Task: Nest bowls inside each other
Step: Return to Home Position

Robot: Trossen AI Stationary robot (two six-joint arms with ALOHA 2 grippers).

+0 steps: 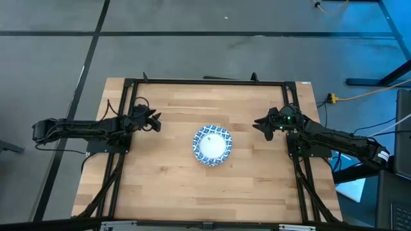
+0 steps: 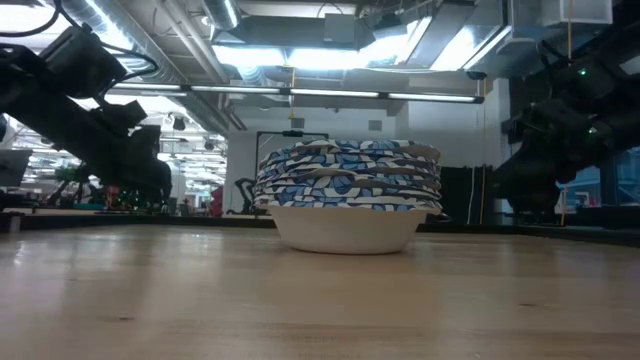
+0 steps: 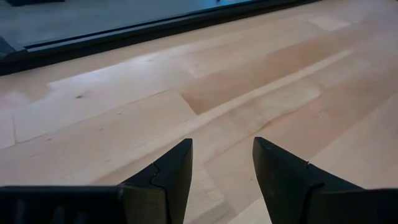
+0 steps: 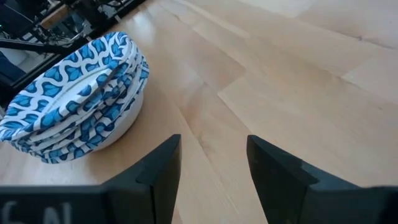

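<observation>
Ceiling lights (image 2: 330,55) glare in the low view, reducing the left arm (image 2: 90,110) and right arm (image 2: 560,130) to dark silhouettes. The table (image 1: 173,173) is evenly lit from above. Ahead of the right gripper (image 4: 213,138), jaws parted, the bowls (image 4: 74,93) cast a soft shadow; ahead of the left gripper (image 3: 222,141), jaws parted, the wood shows a pale sheen.

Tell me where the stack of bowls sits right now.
In the high view, the stack of bowls stands near the table's centre, between the left gripper and the right gripper, touching neither.
</observation>
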